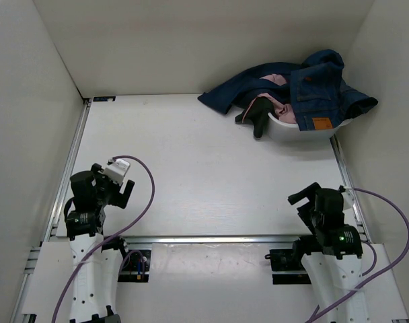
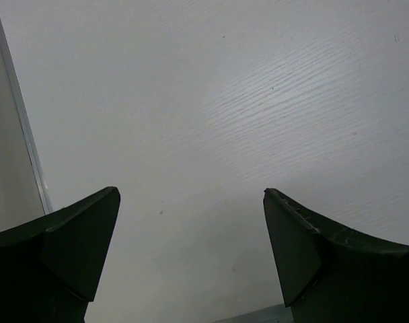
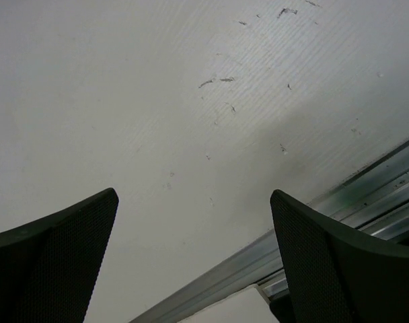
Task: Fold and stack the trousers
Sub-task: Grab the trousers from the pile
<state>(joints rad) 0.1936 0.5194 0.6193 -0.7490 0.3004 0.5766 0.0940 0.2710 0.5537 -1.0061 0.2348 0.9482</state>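
Note:
The dark navy-blue jeans [image 1: 305, 84] lie crumpled at the table's far right corner, draped over a white basket [image 1: 292, 131], with the orange-brown waistband patch [image 1: 321, 124] facing front. My left gripper [image 1: 127, 192] is open and empty over bare table at the near left; the left wrist view [image 2: 191, 202] shows only white tabletop between its fingers. My right gripper [image 1: 297, 200] is open and empty at the near right; the right wrist view [image 3: 194, 202] shows only tabletop and a metal rail. Both grippers are far from the jeans.
A pink garment [image 1: 280, 108] and a small black garment [image 1: 259, 114] hang out of the basket under the jeans. Aluminium rails [image 1: 66, 168] run along the table's left, right and near edges [image 3: 258, 266]. White walls enclose the table.

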